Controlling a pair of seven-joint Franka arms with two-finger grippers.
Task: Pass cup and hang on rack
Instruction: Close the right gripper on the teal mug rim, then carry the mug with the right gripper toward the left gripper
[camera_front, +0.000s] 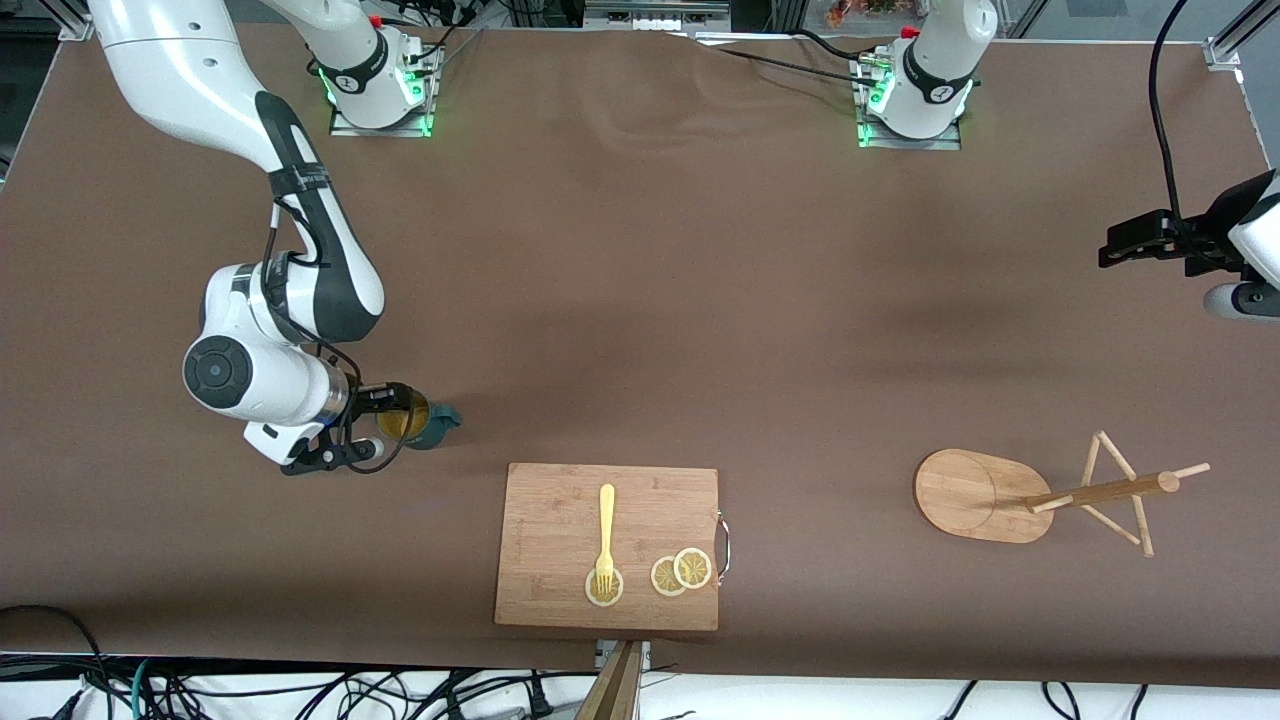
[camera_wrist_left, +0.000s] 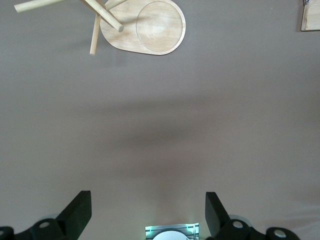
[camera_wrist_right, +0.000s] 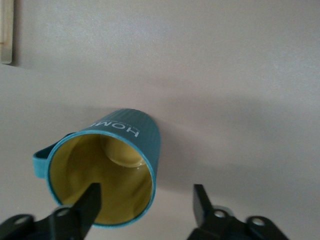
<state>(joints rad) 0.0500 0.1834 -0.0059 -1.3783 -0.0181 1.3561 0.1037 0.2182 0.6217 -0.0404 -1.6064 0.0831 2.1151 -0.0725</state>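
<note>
The right claw (camera_wrist_right: 145, 205) is set low over the cup (camera_wrist_right: 107, 167), its fingers apart and straddling the rim wall, one inside the mouth and one outside; no grip is made yet. The cup stands on the counter (camera_front: 640, 300) toward the right arm's end. A thin-wall pinch may slip or tip the cup if closed off-centre. The left claw (camera_wrist_left: 148, 212) waits spread wide, well apart from the rack (camera_front: 1030, 495), which is seen toppled on its side, so hanging may fail.

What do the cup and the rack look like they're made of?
The cup: probably glazed ceramic, though coated metal or plastic is possible. It has smooth ribbed teal sides, a glossy yellow inside and printed white lettering.
The rack: light bamboo or wood, matte, with visible grain on the oval base and thin dowel pegs.
</note>
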